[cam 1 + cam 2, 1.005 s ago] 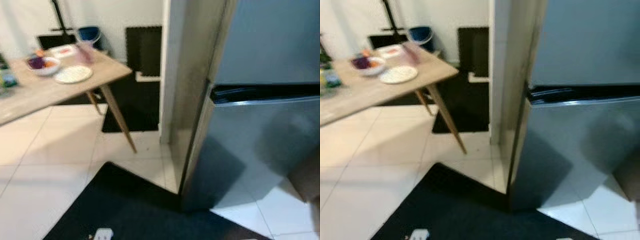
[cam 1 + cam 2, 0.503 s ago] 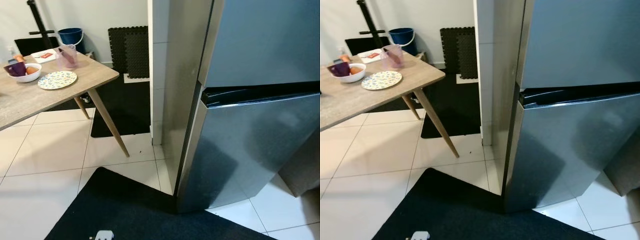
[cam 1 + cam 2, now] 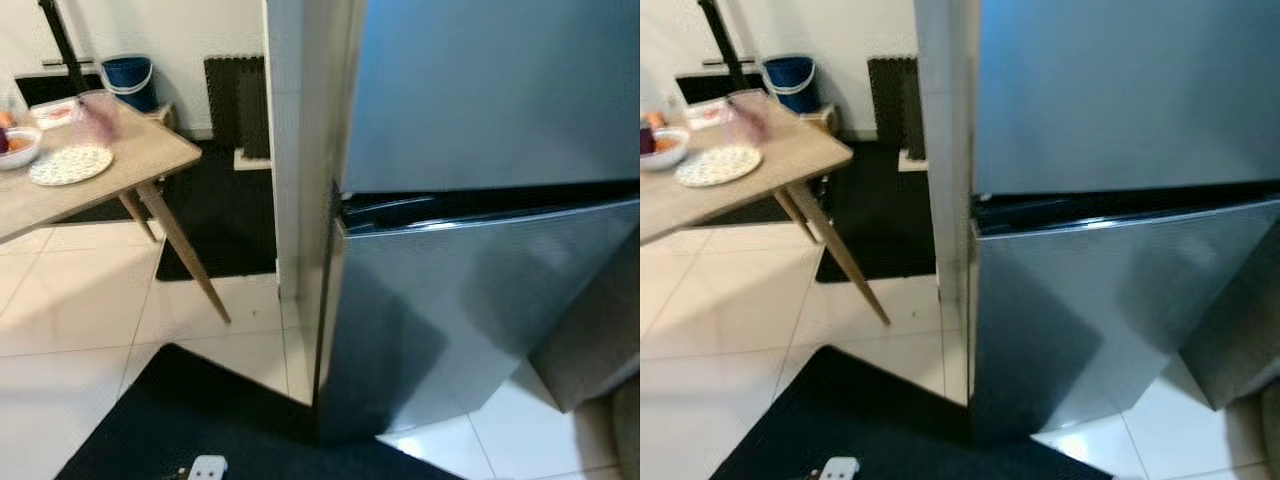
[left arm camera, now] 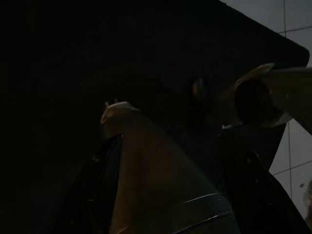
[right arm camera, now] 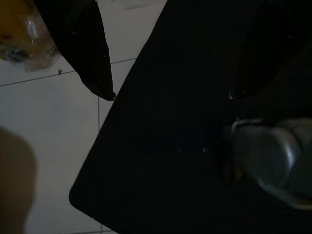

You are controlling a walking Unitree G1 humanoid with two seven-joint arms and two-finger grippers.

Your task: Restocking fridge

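White tiled floor (image 3: 70,320), dark mat (image 3: 190,420), wooden table (image 3: 110,170) by white wall (image 3: 200,30).

A home kitchen or dining corner. A tall stainless-steel fridge (image 3: 480,220) takes up the right half of the frame, its upper and lower doors meeting at a dark seam. At the upper left stands a light wooden table (image 3: 110,170) on slanted legs, laid with a patterned plate (image 3: 70,165), a white bowl (image 3: 15,145) of fruit and a pinkish plastic jug (image 3: 97,115). The floor is pale tile (image 3: 70,320), with a dark mat (image 3: 190,420) along the bottom. A blue bucket (image 3: 128,75) and black foam mats (image 3: 235,105) lean against the white back wall.
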